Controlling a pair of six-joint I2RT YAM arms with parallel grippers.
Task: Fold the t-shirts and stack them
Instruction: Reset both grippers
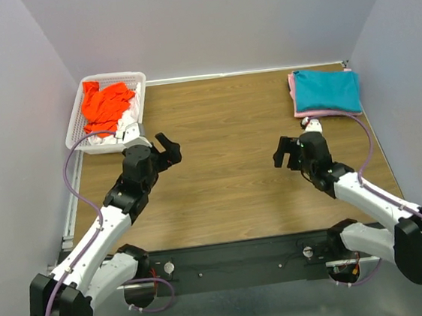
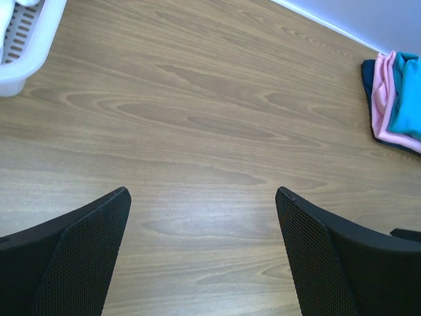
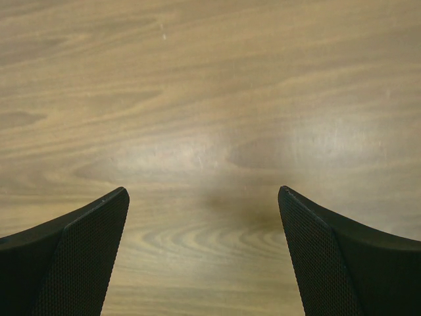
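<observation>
At the table's back right corner a folded teal t-shirt (image 1: 328,90) lies on top of a folded pink t-shirt (image 1: 295,98); the left wrist view catches the same teal t-shirt (image 2: 408,95) and pink t-shirt (image 2: 383,99) at its right edge. A crumpled orange-red t-shirt (image 1: 104,105) fills the white basket (image 1: 140,79) at the back left, with white cloth (image 1: 111,137) under it. My left gripper (image 1: 167,153) hovers open over bare wood just in front of the basket. My right gripper (image 1: 286,151) stands open in front of the folded stack. Nothing sits between either pair of fingers.
The wooden table (image 1: 227,171) stretches between the two grippers. A corner of the basket (image 2: 26,46) shows at the upper left of the left wrist view. Grey walls close in the back and both sides. A black rail (image 1: 237,265) with the arm bases runs along the near edge.
</observation>
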